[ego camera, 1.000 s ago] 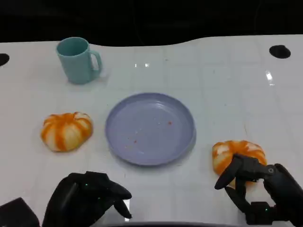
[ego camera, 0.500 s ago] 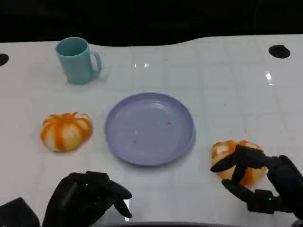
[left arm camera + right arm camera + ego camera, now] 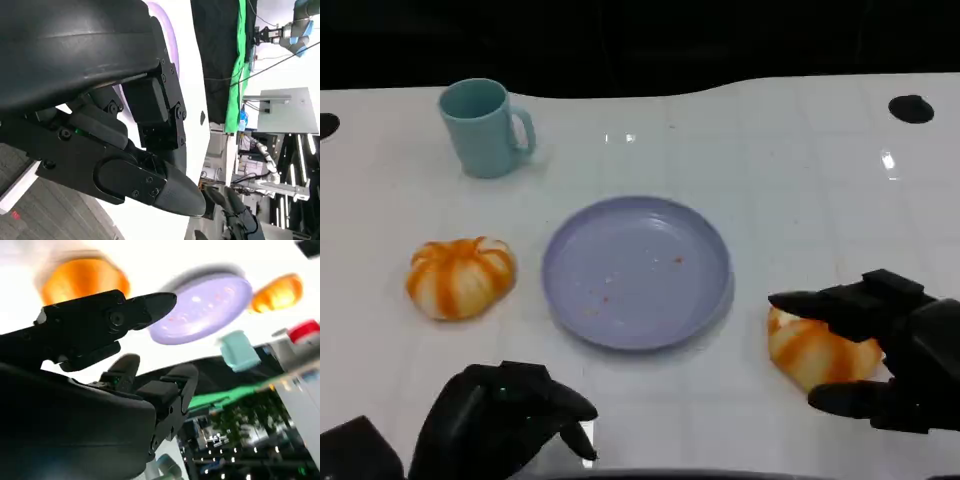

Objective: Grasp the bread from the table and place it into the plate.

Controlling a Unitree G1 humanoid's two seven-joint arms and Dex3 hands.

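- The bread (image 3: 812,352) nearest the action is an orange-and-white striped bun lying on the white table (image 3: 800,180), just off the plate's right edge and not touching it.
- The right hand (image 3: 880,350) is spread wide above that bun: the upper fingers (image 3: 820,303) reach over its top and far side, while the thumb (image 3: 840,398) is over the near side. The fingers hover above the crust, not touching it; whether the thumb touches it I cannot tell. The bun sits on the table, not lifted, so the hand is apart rather than clamped.
- From the right wrist camera the fingers are parted, with the bun (image 3: 82,279) showing as an orange blur beyond them.
- The plate (image 3: 637,270) is a lavender dish in the middle of the table, with only a few small crumbs in it.
- A second striped bun (image 3: 460,277) lies left of the plate, well apart from either hand.
- The left hand (image 3: 510,418) is held above the near edge of the table with its fingers curled in on nothing.
- A teal mug (image 3: 483,127) stands upright at the far left, handle to the right.
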